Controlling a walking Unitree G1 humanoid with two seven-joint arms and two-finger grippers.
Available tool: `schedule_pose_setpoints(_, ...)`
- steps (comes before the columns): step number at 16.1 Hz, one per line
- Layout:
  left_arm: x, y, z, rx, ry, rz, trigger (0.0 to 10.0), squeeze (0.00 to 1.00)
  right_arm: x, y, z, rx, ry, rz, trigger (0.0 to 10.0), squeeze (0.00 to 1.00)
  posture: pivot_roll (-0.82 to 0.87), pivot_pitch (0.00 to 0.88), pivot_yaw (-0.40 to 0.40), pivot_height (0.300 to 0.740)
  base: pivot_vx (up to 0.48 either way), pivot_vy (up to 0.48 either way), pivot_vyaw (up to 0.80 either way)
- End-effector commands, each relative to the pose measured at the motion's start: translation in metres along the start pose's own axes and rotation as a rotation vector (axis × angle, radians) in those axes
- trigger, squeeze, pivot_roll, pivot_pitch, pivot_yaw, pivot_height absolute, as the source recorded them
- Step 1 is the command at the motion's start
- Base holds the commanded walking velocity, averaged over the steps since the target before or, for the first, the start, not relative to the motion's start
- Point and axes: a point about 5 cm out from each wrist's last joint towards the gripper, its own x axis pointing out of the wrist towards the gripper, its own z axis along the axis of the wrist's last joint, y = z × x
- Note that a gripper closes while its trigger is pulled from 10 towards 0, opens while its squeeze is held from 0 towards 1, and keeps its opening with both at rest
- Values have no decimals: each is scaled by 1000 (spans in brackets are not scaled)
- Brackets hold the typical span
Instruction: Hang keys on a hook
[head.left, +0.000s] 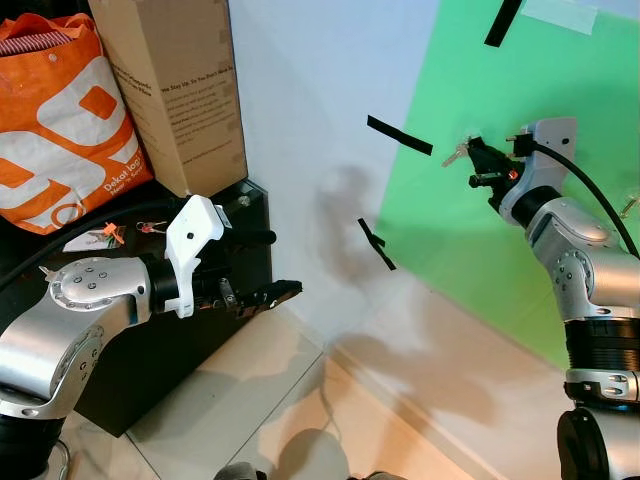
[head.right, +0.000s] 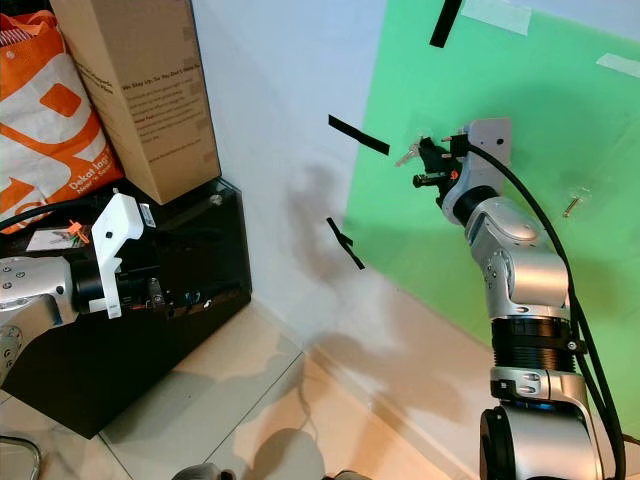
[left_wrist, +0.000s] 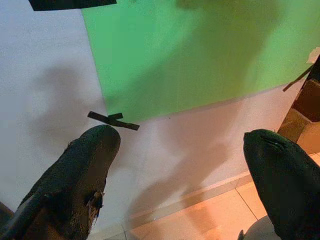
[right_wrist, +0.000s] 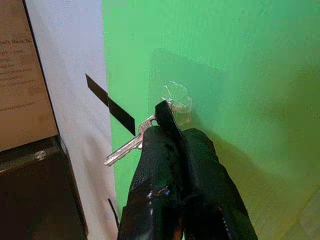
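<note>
Because the right gripper (right_wrist: 172, 125) pinches the keys (right_wrist: 127, 147) tightly just at the clear hook (right_wrist: 177, 100) on the green sheet (right_wrist: 240, 60), releasing before the ring catches may drop them. The left gripper (left_wrist: 180, 150) hangs wide apart near the black cabinet (head.left: 245, 215).

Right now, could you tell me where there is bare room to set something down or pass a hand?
The tiled floor between the black cabinet and the wall is bare. The cabinet's top is crowded by the cardboard box and orange bag. The right gripper with the keys occupies the hook.
</note>
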Motion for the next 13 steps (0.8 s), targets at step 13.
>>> schedule_pose_setpoints(13,3,-1,1,10,6,-11,10000,0,1,3,1,-8,13,13,10000,0,21,37,-60,740,0,0,0)
